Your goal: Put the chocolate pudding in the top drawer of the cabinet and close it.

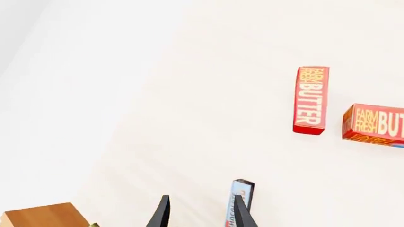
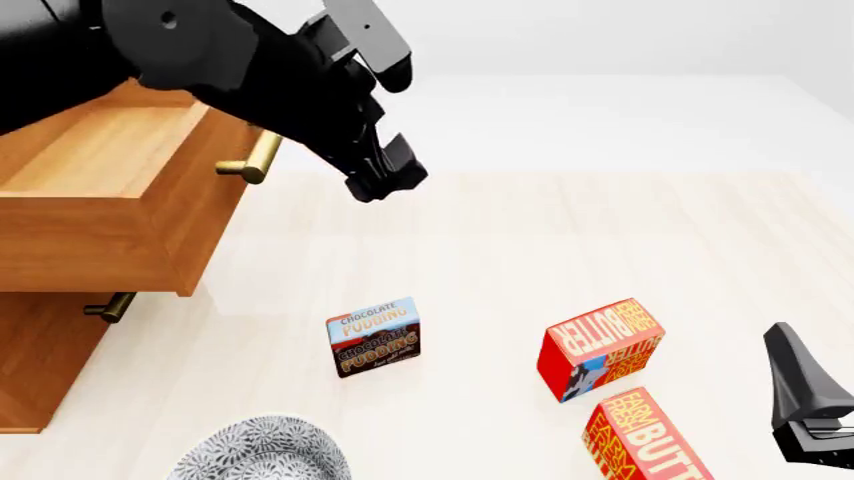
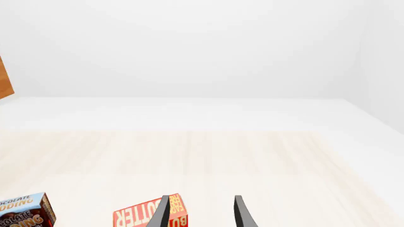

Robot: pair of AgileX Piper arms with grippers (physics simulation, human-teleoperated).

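- My right hand (image 2: 807, 410) waits low at the near edge of the bench (image 2: 561, 230), fingers spread with nothing between them; the nearer butter box (image 2: 650, 438) lies just beside it, toward the left.
- The second butter box (image 2: 601, 348) stands a little beyond that one, with the two close together.
- The chocolate pudding (image 2: 374, 336) stands upright on the bench, well apart from my right hand and below my left, clear of both butter boxes. A patterned plate (image 2: 267, 455) sits nearer than it.
- My left hand (image 2: 387, 180) hovers high above the bench, beyond the pudding, fingers spread and empty; its wrist view shows the pudding's edge past one fingertip.
- The top drawer (image 2: 107, 210) stands pulled out of the cabinet (image 2: 40, 360), behind and beside my left hand, handle (image 2: 250, 158) close to the arm.
- I judge the step in hand is reaching for the pudding. I would lower the left hand straight over it, turn the fingers to span its thin faces, and settle low before pinching so the box does not tip.
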